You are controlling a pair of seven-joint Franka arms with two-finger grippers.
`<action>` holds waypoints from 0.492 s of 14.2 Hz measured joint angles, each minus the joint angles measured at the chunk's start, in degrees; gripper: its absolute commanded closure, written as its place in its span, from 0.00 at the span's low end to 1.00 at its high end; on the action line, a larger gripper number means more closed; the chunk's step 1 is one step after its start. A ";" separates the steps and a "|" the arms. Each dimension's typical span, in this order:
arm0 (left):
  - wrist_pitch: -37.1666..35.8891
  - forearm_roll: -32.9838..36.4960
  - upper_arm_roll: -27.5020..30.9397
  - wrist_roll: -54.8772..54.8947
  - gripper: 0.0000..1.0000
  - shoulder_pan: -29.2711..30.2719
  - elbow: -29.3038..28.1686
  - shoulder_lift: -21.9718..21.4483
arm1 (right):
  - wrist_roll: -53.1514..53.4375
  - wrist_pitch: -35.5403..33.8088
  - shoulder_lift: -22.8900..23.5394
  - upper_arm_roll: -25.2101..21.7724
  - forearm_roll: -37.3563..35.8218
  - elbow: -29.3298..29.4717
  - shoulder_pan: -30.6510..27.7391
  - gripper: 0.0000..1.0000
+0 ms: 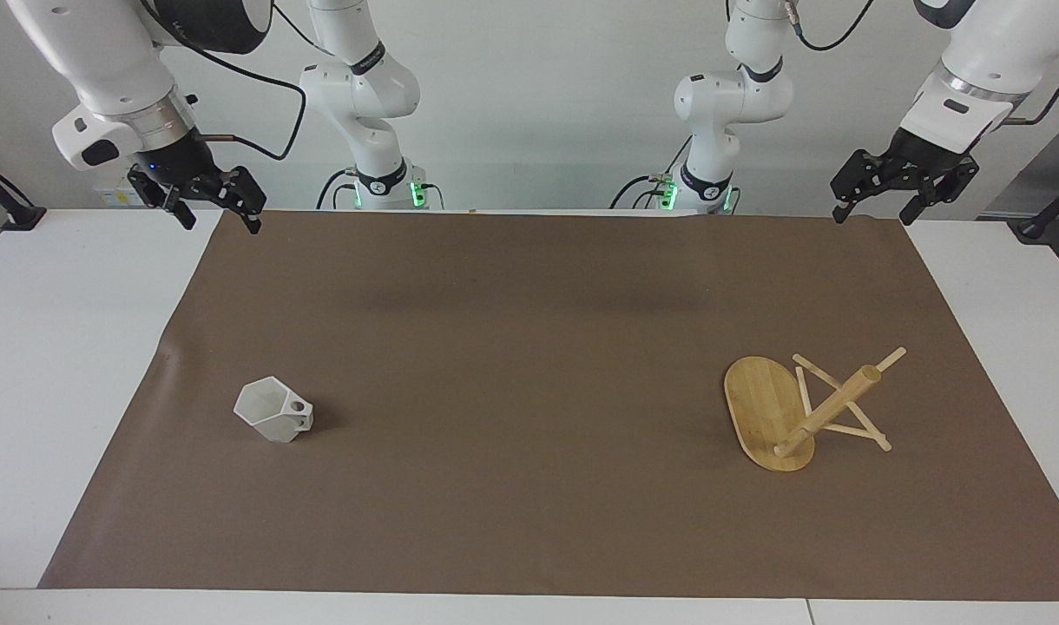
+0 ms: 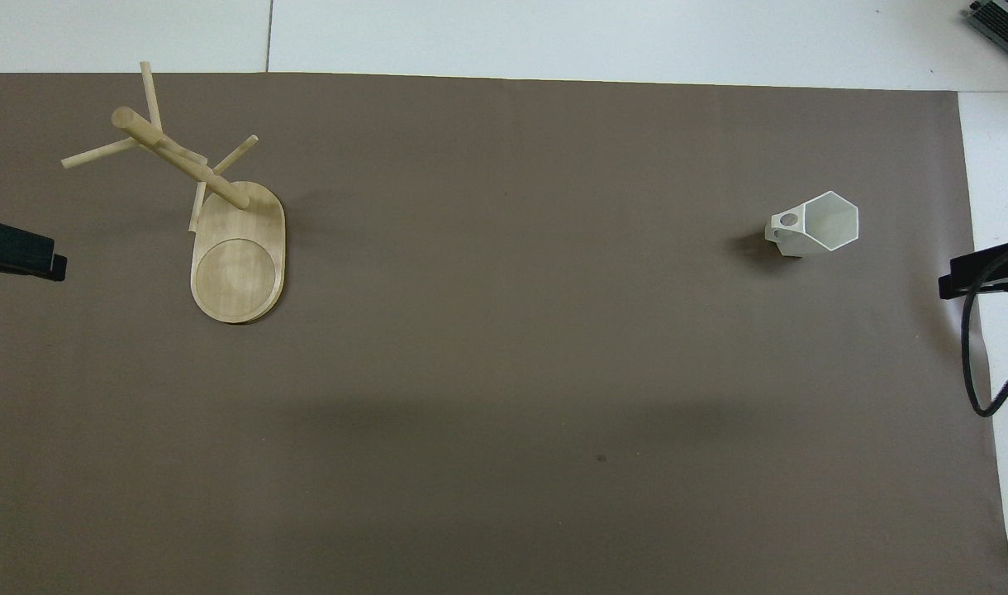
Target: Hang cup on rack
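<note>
The cup (image 1: 274, 420) stands upright on the brown mat (image 1: 529, 347) toward the right arm's end of the table, handle turned toward the rack (image 1: 799, 412). The right gripper (image 1: 208, 201) hangs over the mat's corner, jaws spread and empty; the cup lies below it and out from the robots. The left gripper (image 1: 903, 187) (also released, holding nothing) waits above the rack's end, so the right arm is likely nearer for the pick.
</note>
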 measured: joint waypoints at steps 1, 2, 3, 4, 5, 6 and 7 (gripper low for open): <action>0.00 0.00 0.00 0.00 0.00 0.00 0.00 0.00 | 0.00 0.26 0.00 -0.01 0.00 0.00 0.00 0.00; 0.00 0.00 0.00 0.00 0.00 0.00 0.00 0.00 | 0.00 1.00 -0.01 -0.01 0.00 0.00 0.00 0.00; 0.00 0.00 0.00 0.00 0.00 0.00 0.00 0.00 | 0.00 1.37 -0.01 -0.01 0.00 0.00 0.00 0.00; 0.00 0.00 0.00 0.00 0.00 0.00 0.00 0.00 | 0.00 1.48 -0.01 -0.01 0.00 0.00 0.00 0.00; 0.00 0.00 0.00 0.00 0.00 0.00 0.00 0.00 | 0.00 1.49 -0.01 -0.01 0.00 -0.01 0.01 0.00; 0.00 0.00 0.00 0.00 0.00 0.00 0.00 0.00 | -0.04 1.49 -0.01 -0.01 0.00 -0.06 0.02 0.00; 0.00 0.00 0.00 0.00 0.00 0.00 0.00 0.00 | -0.09 1.49 -0.01 -0.01 0.00 -0.12 0.03 0.00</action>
